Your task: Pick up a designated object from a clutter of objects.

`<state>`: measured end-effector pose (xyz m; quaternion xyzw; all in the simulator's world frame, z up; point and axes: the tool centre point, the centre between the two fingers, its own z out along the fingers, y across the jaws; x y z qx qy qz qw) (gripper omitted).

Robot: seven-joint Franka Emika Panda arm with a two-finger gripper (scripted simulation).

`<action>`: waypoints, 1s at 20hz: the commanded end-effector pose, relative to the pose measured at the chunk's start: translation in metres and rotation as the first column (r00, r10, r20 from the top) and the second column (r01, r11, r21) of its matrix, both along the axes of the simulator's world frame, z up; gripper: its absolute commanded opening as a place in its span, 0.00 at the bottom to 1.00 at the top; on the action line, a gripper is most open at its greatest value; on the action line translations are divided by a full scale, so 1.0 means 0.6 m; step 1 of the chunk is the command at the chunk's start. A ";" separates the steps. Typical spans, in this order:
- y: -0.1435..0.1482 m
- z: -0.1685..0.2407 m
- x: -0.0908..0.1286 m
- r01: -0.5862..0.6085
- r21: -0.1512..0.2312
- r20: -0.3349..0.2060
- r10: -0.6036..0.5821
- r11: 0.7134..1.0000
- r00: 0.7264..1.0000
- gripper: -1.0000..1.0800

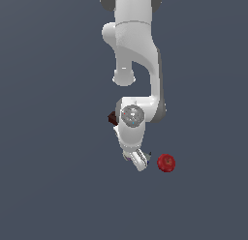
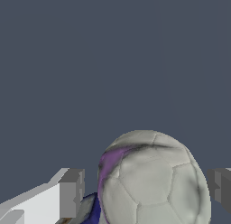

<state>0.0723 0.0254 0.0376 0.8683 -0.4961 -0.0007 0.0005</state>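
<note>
The designated object, a whitish ball [image 2: 153, 182] with a purple smear, fills the space between my two grey fingers in the wrist view. One finger [image 2: 72, 191] stands a small gap off the ball, and the other [image 2: 221, 187] sits right at its edge. My gripper [image 2: 145, 187] is open around the ball. In the exterior view the gripper [image 1: 139, 161] is low over the floor and the arm hides the ball. Of the clutter, a red apple-like object [image 1: 166, 163] lies just to the exterior view's right of the gripper.
A dark brown block [image 1: 112, 118] peeks out from behind the wrist on the exterior view's left. A blue-and-white box [image 2: 92, 210] lies against the ball, partly hidden behind one finger. The floor is plain dark grey.
</note>
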 end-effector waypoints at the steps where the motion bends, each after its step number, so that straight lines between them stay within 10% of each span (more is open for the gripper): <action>1: 0.000 -0.002 0.001 0.000 0.000 0.002 0.000 1.000 1.000 0.00; 20: -0.017 0.026 -0.011 0.000 0.001 0.003 0.000 1.000 1.000 0.00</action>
